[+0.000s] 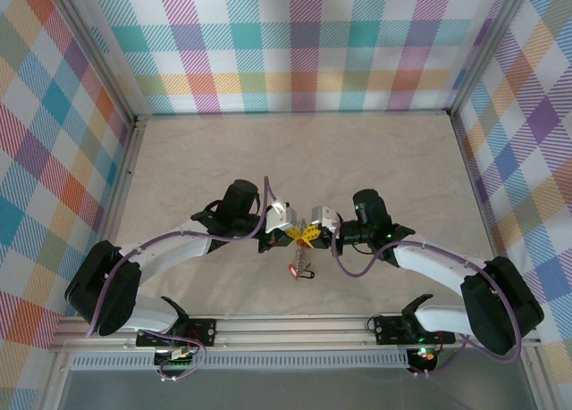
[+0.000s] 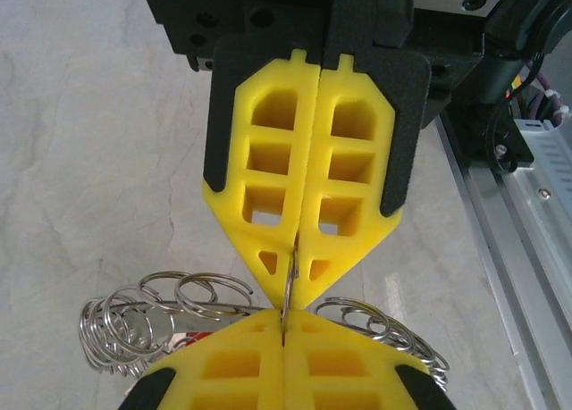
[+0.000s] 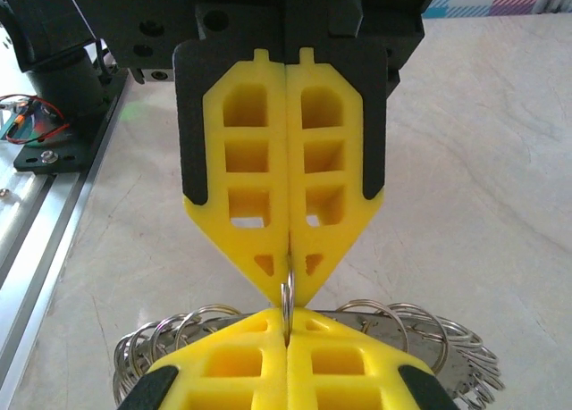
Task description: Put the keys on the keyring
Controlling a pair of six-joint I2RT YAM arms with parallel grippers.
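Meeting tip to tip at table centre, the left gripper and right gripper both pinch shut on the keyring, which trails toward 6 o'clock with a red key; open tabletop runs to the 12 o'clock wall.

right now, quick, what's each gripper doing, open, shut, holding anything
Left gripper: closed, pinching a small silvery metal ring at its tips.
Right gripper: closed, pinching the same ring from the opposite side.
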